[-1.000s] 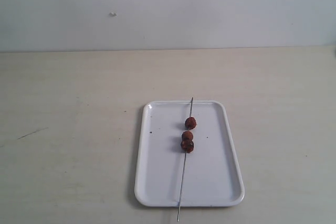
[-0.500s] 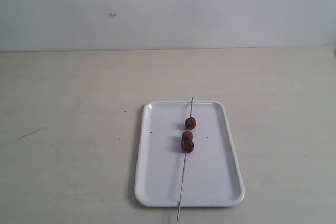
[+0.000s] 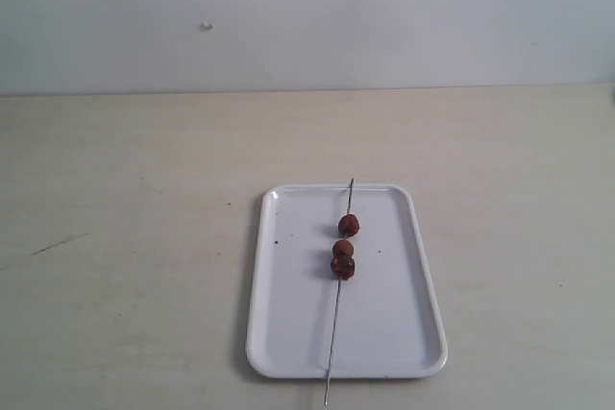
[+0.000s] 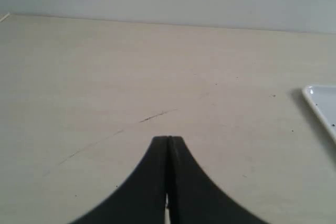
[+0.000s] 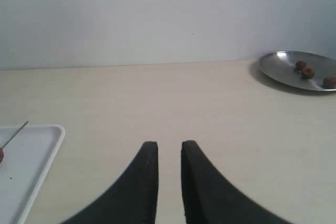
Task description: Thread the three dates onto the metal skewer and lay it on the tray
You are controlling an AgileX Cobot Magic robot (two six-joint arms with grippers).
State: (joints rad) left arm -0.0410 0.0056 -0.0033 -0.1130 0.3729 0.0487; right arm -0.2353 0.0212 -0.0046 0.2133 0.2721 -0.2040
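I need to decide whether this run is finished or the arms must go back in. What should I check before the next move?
1. All three dates threaded on the metal skewer: ok.
2. Skewer resting on the tray: ok.
3. Skewer ends inside the tray's rim: not ok, the near end overhangs.
4. Left gripper clear of the tray: ok, shut, holding nothing.
5. Right gripper clear of the tray: ok, open, holding nothing.

text: none legible | labels: none | brands: none | numbers: none | signs: none
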